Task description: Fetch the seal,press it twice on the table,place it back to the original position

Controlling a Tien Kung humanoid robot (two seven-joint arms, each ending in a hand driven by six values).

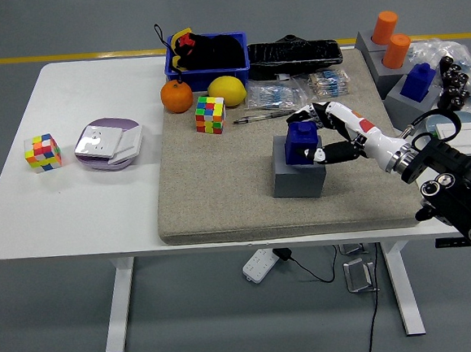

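A blue seal stands on a grey block in the middle of the beige mat. My right hand comes in from the right and its white fingers are curled around the seal, thumb in front and fingers behind. The seal still sits on the block. My left arm is not in view.
A colour cube, an orange, a lemon and a pen lie on the mat's far side. A blue bin stands behind. More seals on grey blocks stand at the right. A second cube and a purple plate sit at left.
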